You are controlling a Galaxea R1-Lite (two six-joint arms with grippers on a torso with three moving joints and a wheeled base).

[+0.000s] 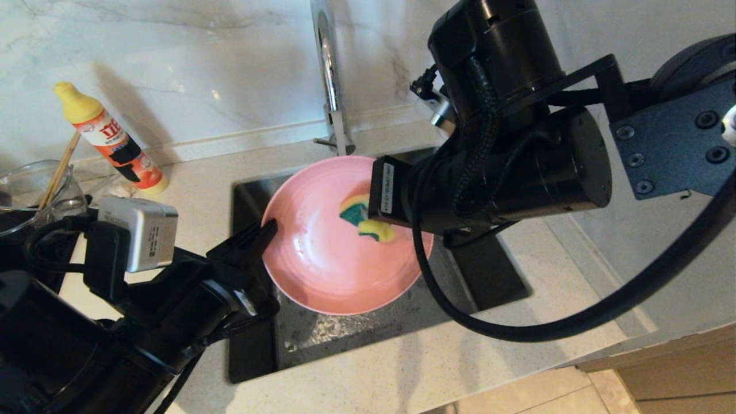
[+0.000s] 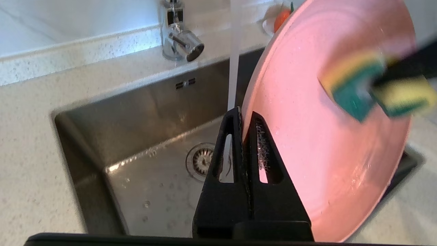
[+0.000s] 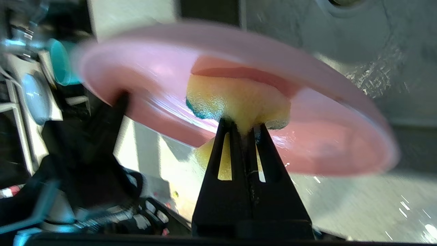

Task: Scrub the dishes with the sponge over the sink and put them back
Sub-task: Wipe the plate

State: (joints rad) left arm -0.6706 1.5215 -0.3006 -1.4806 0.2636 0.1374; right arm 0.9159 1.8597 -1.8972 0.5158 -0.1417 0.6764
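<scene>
At the far left of the head view a clear glass bowl (image 1: 31, 192) sits on the counter (image 1: 195, 178) with thin wooden sticks (image 1: 57, 171) leaning in it. Just beside it stands a tilted squeeze bottle (image 1: 109, 137) with a yellow cap and orange-and-white label.

The left gripper (image 1: 261, 233) reaches in from the lower left, its fingers (image 2: 239, 143) pressed together on the rim of the pink plate (image 1: 328, 253), pinching it. The plate is held tilted above the sink (image 1: 322, 333), not resting on anything. It is shallow, round and glossy, with wet highlights across its inner face.

The sink is a steel basin with a round drain strainer (image 2: 201, 160) at its middle and water droplets on the floor. A thin stream of water (image 2: 234, 68) falls from the chrome tap (image 1: 333, 86) just behind the plate.

The right gripper (image 1: 379, 221) comes in from the right, fingers (image 3: 232, 143) pinching the sponge (image 1: 365, 217) so hard that the foam bulges. The sponge is yellow with a green scouring face, and it presses against the plate's inner surface.
</scene>
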